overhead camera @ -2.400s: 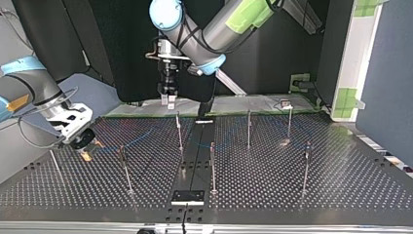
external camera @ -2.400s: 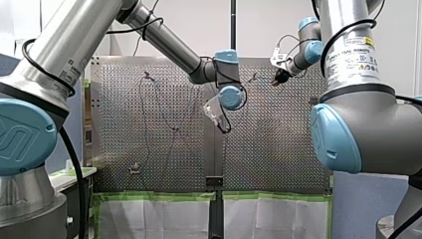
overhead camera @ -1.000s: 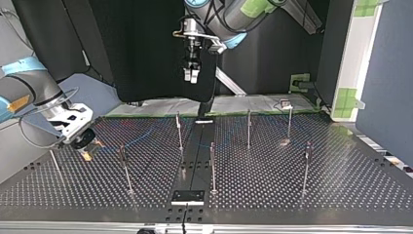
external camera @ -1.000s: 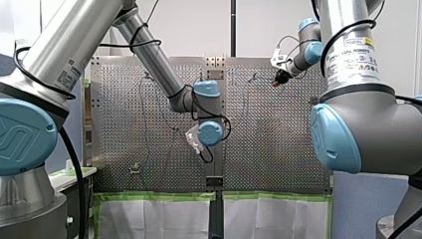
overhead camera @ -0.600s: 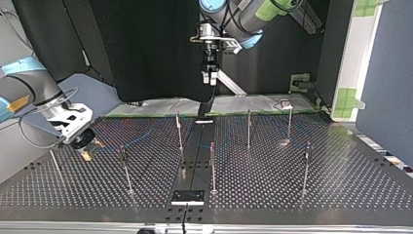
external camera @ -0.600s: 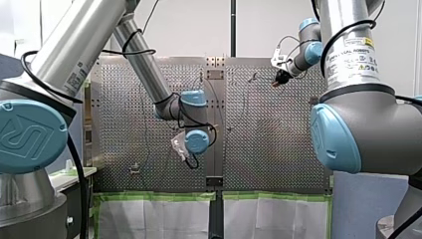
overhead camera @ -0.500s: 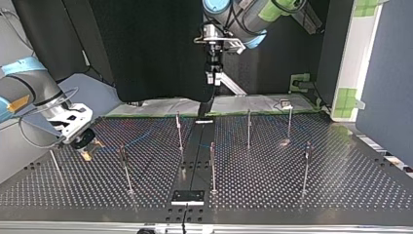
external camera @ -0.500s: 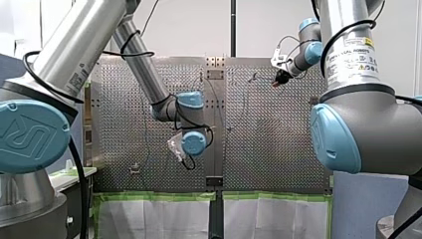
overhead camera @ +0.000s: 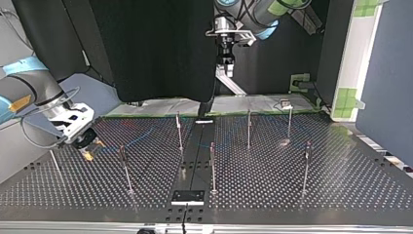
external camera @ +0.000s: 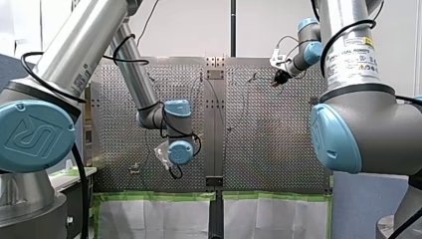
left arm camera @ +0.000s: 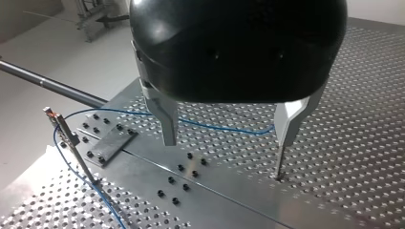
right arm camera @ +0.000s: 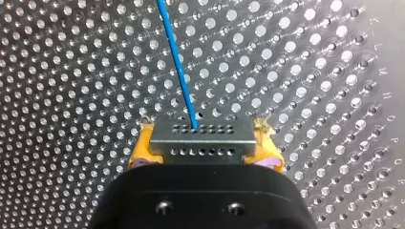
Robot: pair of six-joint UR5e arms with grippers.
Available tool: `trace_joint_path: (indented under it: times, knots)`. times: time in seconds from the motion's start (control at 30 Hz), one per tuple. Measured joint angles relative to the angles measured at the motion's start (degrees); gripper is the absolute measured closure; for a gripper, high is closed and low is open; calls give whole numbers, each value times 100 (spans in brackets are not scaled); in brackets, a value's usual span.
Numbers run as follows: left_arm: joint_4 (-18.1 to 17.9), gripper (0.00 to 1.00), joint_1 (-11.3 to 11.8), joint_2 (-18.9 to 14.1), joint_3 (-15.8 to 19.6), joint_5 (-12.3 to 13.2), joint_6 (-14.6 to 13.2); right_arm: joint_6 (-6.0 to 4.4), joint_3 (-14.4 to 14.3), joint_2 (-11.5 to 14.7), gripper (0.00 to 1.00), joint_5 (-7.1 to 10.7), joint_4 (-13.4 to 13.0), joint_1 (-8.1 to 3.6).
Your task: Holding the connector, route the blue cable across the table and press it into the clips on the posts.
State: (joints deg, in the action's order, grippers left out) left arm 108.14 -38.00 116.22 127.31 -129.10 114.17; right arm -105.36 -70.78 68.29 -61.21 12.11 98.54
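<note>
Left end effector (overhead camera: 226, 72) high above the bench (overhead camera: 272, 165), swung to top view's right; front view: shifted left, nearer.

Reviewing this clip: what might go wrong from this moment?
The blue cable leaves the connector as one thin strand; pulling by my right gripper may strain that joint. My left gripper is open, high above the table, guiding nothing; the slack cable could snag the post.

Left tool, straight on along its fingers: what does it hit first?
Probably the thin metal post standing right under one metal finger of the open left tool; otherwise the thin blue cable lying on the perforated metal table between the fingers. Depth is unclear.
</note>
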Motion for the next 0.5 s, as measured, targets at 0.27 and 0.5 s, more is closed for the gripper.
trace_joint_path:
  times: [0.27,0.5]
  knots:
    - [-11,0,-16,0,415,4,0,1,-1,1,100,1,0,-35]
    - [-11,0,-17,0,742,4,0,6,-2,0,100,-2,0,-62]
